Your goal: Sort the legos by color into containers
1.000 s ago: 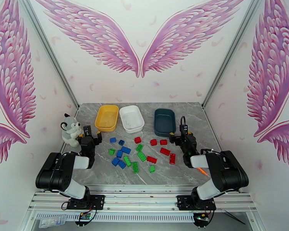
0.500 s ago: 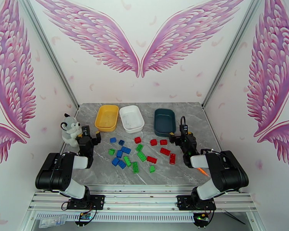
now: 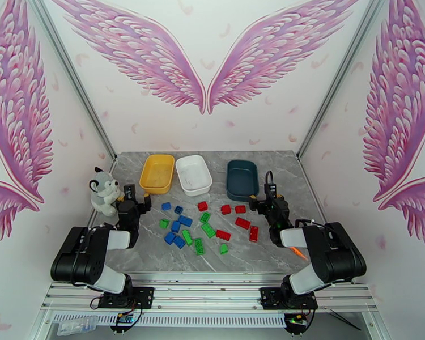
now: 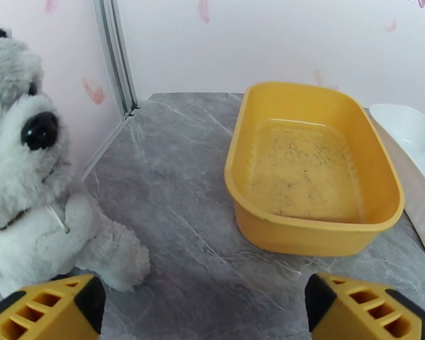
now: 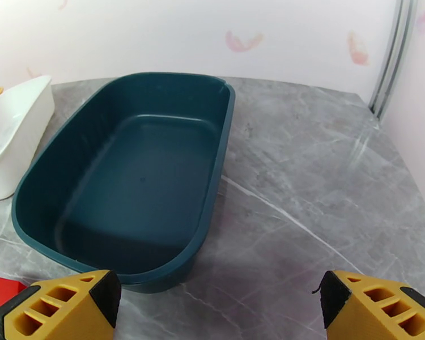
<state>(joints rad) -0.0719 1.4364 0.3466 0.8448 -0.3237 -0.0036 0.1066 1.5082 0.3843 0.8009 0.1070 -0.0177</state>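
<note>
where legos (image 3: 208, 229) lie, end effectors (image 3: 137, 195) (image 3: 261, 199) flank.

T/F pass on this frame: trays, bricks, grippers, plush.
Red, green and blue studded bricks lie loose on the grey marbled table. True.
The yellow plastic tray, white plastic tray and dark teal plastic tray hold no bricks. True.
The left gripper and right gripper are shut on bricks. False: both are open and empty.
The grey-white plush husky sits beside the right gripper. False: beside the left gripper.
The white plastic tray is rightmost. False: it is the middle one.
</note>
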